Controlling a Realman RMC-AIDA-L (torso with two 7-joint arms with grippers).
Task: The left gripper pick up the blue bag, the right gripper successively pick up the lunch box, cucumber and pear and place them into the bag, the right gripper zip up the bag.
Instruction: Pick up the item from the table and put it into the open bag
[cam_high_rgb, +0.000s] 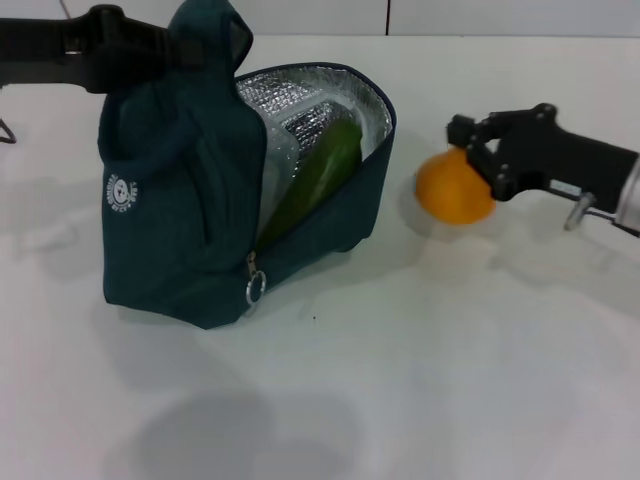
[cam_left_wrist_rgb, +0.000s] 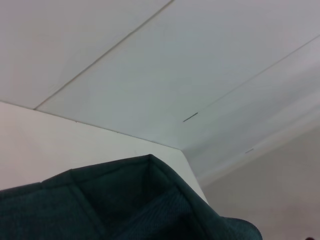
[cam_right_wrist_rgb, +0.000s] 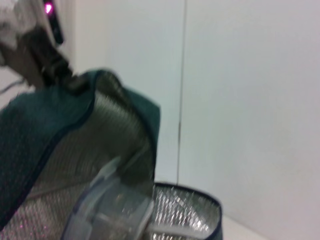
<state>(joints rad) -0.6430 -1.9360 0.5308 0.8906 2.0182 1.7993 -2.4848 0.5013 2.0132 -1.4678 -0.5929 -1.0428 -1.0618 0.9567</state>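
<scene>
Right black two-fingered gripper (cam_high_rgb: 478, 160) clamps orange-yellow pear (cam_high_rgb: 452, 189), just beside open dark teal fabric bag (cam_high_rgb: 190, 230). Left gripper (cam_high_rgb: 170, 48) grips bag's top edge; green cucumber (cam_high_rgb: 318, 175) inside.

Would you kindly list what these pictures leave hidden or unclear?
- Lunch box, head view: mostly hidden by the blue bag and cucumber.
- Left gripper, head view: fingertips hidden at bag's top edge.
- Pear, head view: stem not visible; right gripper covers one side.
</scene>
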